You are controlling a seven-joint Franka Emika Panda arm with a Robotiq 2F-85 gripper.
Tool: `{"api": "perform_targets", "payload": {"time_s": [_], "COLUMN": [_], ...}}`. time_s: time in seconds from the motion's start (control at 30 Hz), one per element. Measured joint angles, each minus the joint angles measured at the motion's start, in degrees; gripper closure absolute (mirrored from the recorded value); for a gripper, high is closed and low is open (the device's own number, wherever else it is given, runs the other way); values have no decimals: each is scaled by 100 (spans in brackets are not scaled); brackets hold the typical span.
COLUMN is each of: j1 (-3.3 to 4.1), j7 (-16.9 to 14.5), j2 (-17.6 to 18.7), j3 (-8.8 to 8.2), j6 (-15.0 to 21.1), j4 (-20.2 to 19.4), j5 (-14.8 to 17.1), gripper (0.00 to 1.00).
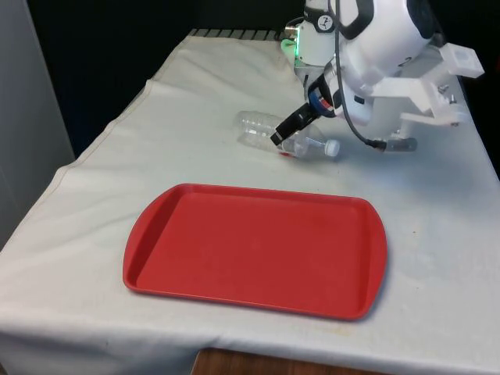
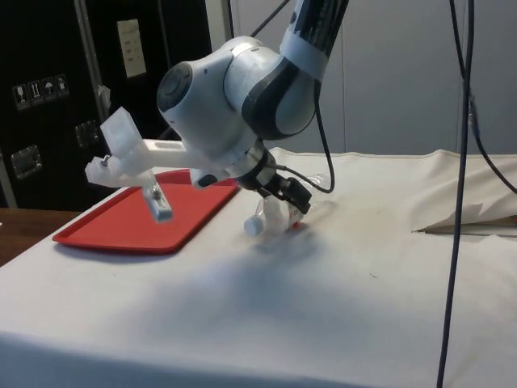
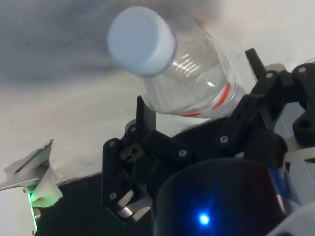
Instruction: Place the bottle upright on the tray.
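I had the black two-finger pincer down at the clear plastic bottle with the white cap and red label band, which lay on its side on the white-clothed bench, beyond the far edge of the flat red plastic tray. In the front view the cap pointed toward that view's right and the base toward its left. The side view suggested the bottle lay flat, with the cap end and the body both resting on the cloth.

From the wrist camera, one finger stood on either side of the bottle's shoulder, just behind the cap, with the jaws fully open around the clear wall. I judged the pincer open around the bottle, placed near the neck so that a later rotation of the wrist would bring the cap to the top.

The arm was folded low over the bench, its wrist rolled sharply so the pincer reached sideways and downward to the bottle rather than straight down. That steep tilt suited a lying object, since the fingers crossed the bottle's width.

The tray sat near, toward the front of the bench, bare and ready. I reckoned the task was at the grasp stage, with lifting, righting and setting down not yet done.
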Motion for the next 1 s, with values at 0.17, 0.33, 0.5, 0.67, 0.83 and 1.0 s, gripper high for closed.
{"api": "perform_targets", "payload": {"time_s": [0.17,0.33,0.5,0.67,0.83,1.0], "j1": [23,23,23,23,23,29], "j7": [52,74,80,97,103,109], "j2": [80,160,252,269,269,264], "j3": [57,97,138,178,189,201], "j6": [-120,-126,-155,-218,-229,-269], "j4": [103,172,258,292,292,304], "j5": [-23,-23,-23,-23,-23,-23], "gripper": [0,0,0,7,46,68]}}
